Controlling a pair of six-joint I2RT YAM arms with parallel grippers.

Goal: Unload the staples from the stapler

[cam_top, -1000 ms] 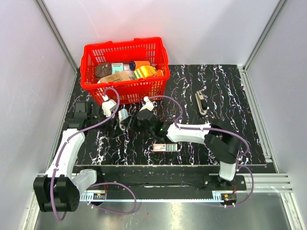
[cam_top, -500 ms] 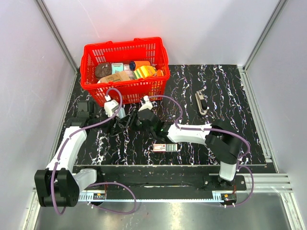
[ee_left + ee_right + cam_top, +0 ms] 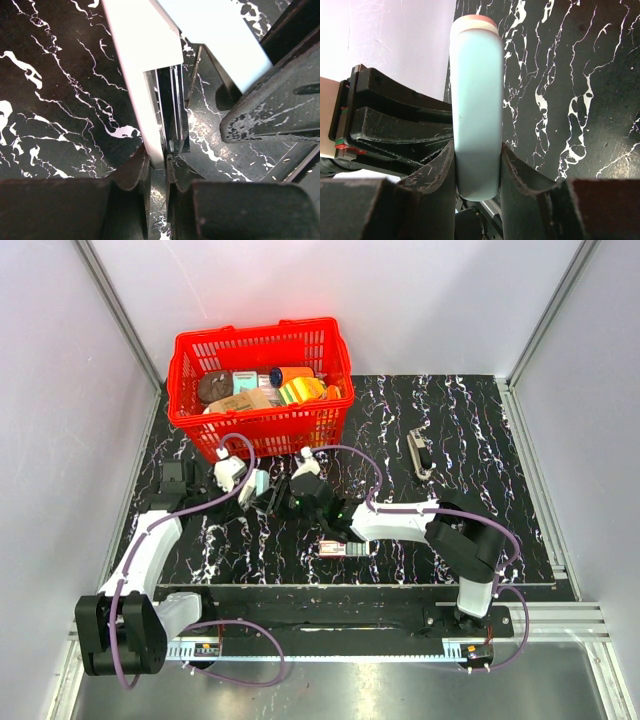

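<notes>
Well, stapler (image 3: 475, 100) lengthwise up right wrist view, pink tip farthest.

The left arm (image 3: 148, 545) and right arm (image 3: 400, 520) bend in toward each other. The left hand (image 3: 157, 165) pinches a thin end of the pale blue plastic stapler (image 3: 475, 100). The right hand (image 3: 476, 170) squeezes its body.

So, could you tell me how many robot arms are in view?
2. The left arm reaches from the near left, the right arm from the near right; both meet at the stapler by the red basket.
</notes>
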